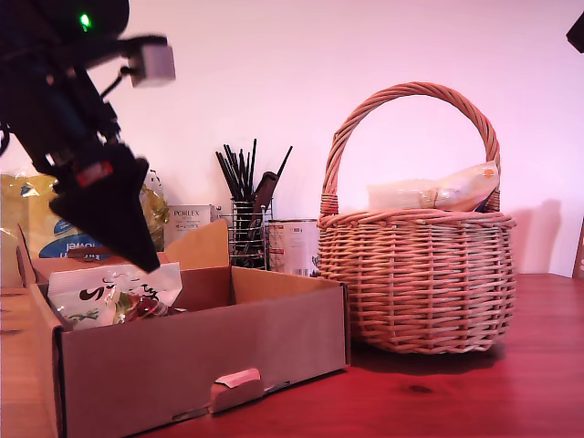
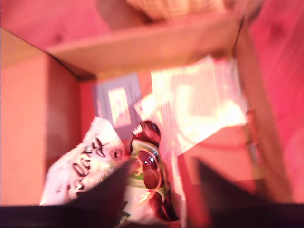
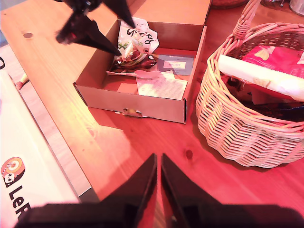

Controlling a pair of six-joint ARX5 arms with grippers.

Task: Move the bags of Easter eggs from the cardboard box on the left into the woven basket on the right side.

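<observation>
Pincer open above white bag, utensil holder behind box

You're looking at a home setting here, a kitchen or dining corner by the look of it. There's a reddish wooden table pushed up against a plain pale wall. Along the back you've got a black wire utensil holder bristling with dark sticks, a tin can just beside it on the exterior view's right, and a small carton printed "PORLEX" on its other side. A yellow-and-blue wrapped pack sits at the exterior view's left. Household clutter, grocery-type goods, a wicker basket: a domestic room with robot arms set up in it.
</observation>
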